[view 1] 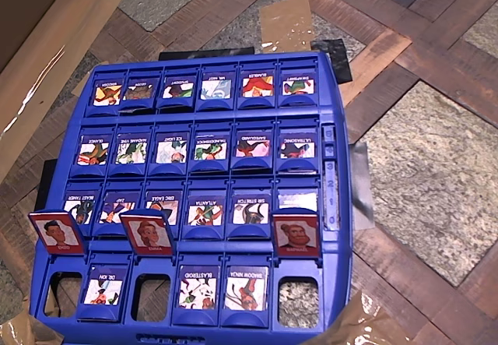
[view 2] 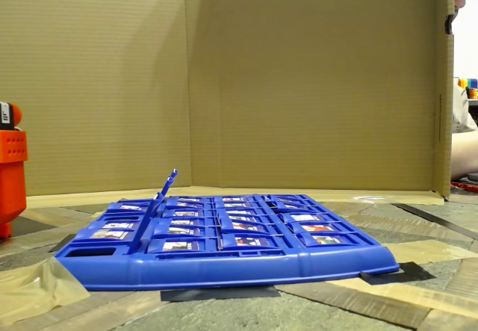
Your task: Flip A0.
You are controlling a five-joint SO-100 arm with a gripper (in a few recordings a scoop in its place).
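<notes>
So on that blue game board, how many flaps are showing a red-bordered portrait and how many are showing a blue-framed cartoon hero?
Red-bordered portrait flaps: 3
Blue-framed hero flaps: 21
Total: 24

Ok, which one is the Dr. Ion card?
Find the big blue game board and go to its bottom row in the overhead view. The Dr. Ion card lies flat, second from the left, the only card with an empty hole on each side.
</notes>
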